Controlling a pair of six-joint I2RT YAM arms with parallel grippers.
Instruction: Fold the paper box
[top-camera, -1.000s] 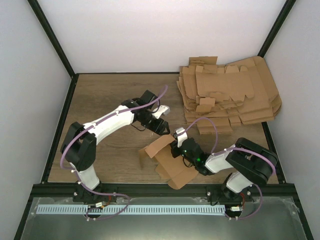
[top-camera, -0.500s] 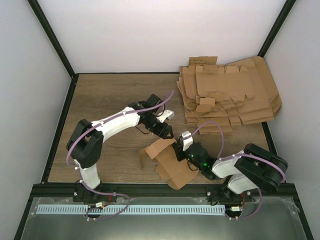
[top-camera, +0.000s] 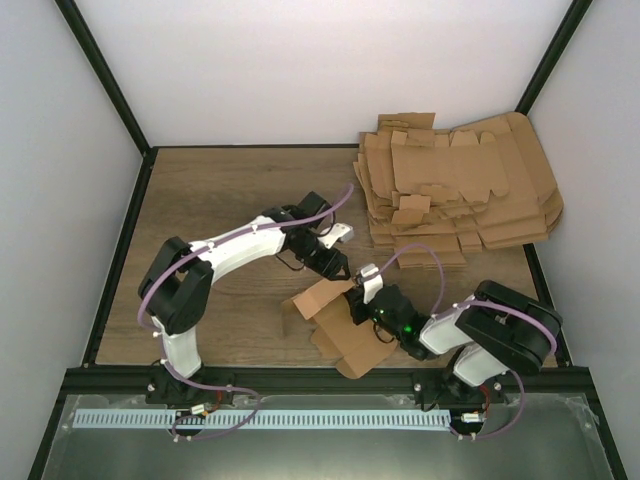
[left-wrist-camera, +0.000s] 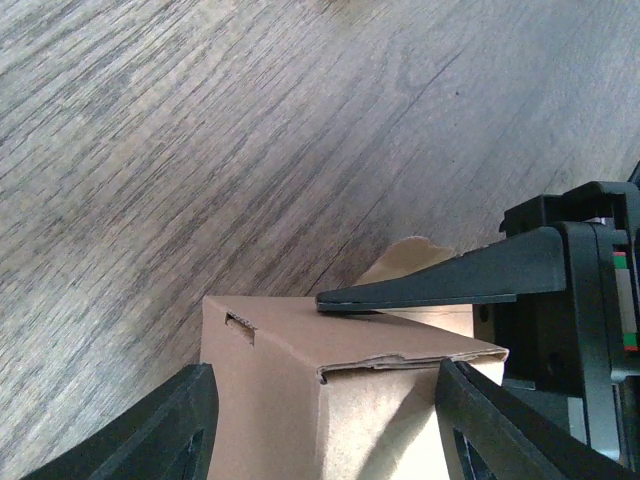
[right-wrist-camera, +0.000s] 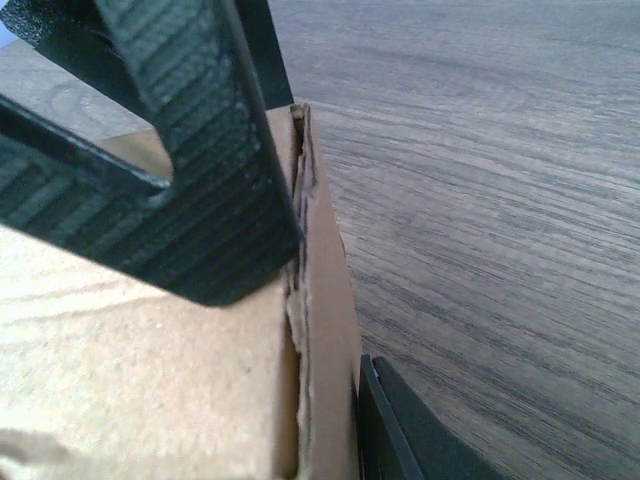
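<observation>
From above, the paper box (top-camera: 340, 335) is half-formed brown cardboard. It sits on the wooden surface (top-camera: 220, 190) near the front edge, right between the two arms. The left arm (top-camera: 240, 240) reaches in from the left and brings its jaws down at the box's far edge. The right arm (top-camera: 440, 328) lies low from the right, its jaws at the box's right side. Well apart, at the back right, sits the pile of flat cardboard sheets (top-camera: 455, 190).

Over to the left wrist view. The paper box (left-wrist-camera: 290, 345) fills the bottom middle as a folded corner, with a small slot cut near its left edge. The left jaws stand well apart, one finger (left-wrist-camera: 180, 430) at each lower corner of the picture. Their tips are just short of the box, and they grip nothing that I can see. One thin black finger of the right arm (left-wrist-camera: 440, 285) lies flat across the box's top edge. The wood grain of the surface (left-wrist-camera: 200, 150) fills the rest.

Now the right wrist view, very close in. A cardboard wall of the paper box (right-wrist-camera: 150, 380) runs up the middle, and the right jaws are closed on it. The broad ribbed finger (right-wrist-camera: 200, 180) presses one face, and the other finger (right-wrist-camera: 400, 430) sits on the opposite side. The surface (right-wrist-camera: 480, 150) stretches away to the right.
</observation>
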